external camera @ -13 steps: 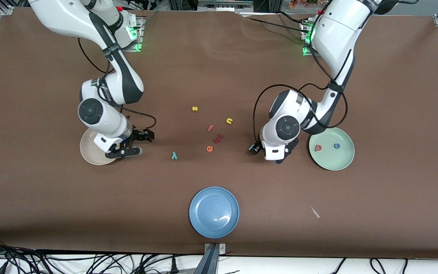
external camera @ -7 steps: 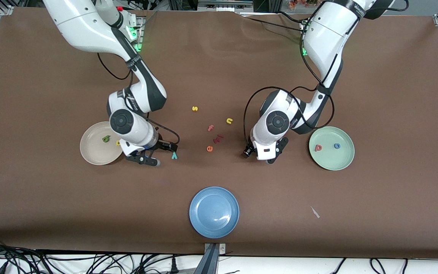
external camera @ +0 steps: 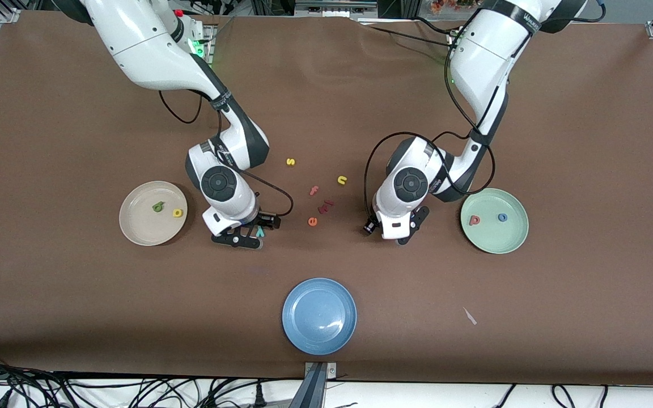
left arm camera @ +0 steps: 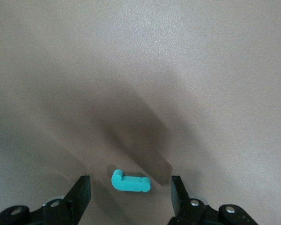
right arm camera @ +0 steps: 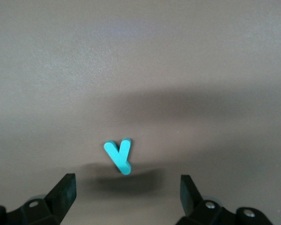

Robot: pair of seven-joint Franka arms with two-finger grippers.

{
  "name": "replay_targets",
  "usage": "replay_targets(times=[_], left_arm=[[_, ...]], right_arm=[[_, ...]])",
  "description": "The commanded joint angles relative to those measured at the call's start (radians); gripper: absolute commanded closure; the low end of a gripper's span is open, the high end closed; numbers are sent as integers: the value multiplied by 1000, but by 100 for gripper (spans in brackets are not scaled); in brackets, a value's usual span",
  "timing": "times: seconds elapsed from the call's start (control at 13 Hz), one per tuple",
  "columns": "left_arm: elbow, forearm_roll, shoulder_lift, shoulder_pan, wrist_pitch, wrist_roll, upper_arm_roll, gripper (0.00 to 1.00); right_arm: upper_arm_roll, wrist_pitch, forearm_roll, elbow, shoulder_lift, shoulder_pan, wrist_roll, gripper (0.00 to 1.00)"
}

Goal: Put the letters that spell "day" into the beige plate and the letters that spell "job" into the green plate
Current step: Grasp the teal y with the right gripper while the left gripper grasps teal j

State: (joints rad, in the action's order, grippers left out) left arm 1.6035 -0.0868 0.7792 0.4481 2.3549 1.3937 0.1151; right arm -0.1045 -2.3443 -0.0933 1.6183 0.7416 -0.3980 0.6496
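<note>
Come across from the beige plate (external camera: 139, 229), the right gripper (right arm camera: 126, 187) now straddles the teal y (right arm camera: 118, 154), fingers apart, while the left gripper (left arm camera: 130, 194), also apart, brackets the teal j (left arm camera: 130, 182); both letters lie ungrasped between the fingertips.

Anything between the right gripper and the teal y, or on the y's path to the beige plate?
Nothing visible. The right gripper hangs open over the teal y, which lies flat between its fingers. Bare table separates the y from the beige plate.

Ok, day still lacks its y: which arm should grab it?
Right: the right gripper hangs open over the teal y, near the beige plate; the left gripper is over the teal j.
</note>
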Motion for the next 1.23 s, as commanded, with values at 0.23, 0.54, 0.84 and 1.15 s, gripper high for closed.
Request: replay_targets(times=[0.23, 0.54, 0.84, 1.15], left_arm=[[-11, 24, 11, 12, 6, 10, -12, 58], [-16, 24, 8, 6, -3, 5, -12, 88], [-22, 25, -35, -11, -101, -62, -20, 87], [-16, 25, -115, -84, -284, -263, -22, 86]], right_arm=[[-3, 46, -16, -106, 71, -1, -85, 13], [-4, 79, -9, -147, 93, -1, -120, 25], [-6, 77, -9, -147, 101, -4, -130, 45], [-6, 79, -9, -149, 102, -4, -131, 72]])
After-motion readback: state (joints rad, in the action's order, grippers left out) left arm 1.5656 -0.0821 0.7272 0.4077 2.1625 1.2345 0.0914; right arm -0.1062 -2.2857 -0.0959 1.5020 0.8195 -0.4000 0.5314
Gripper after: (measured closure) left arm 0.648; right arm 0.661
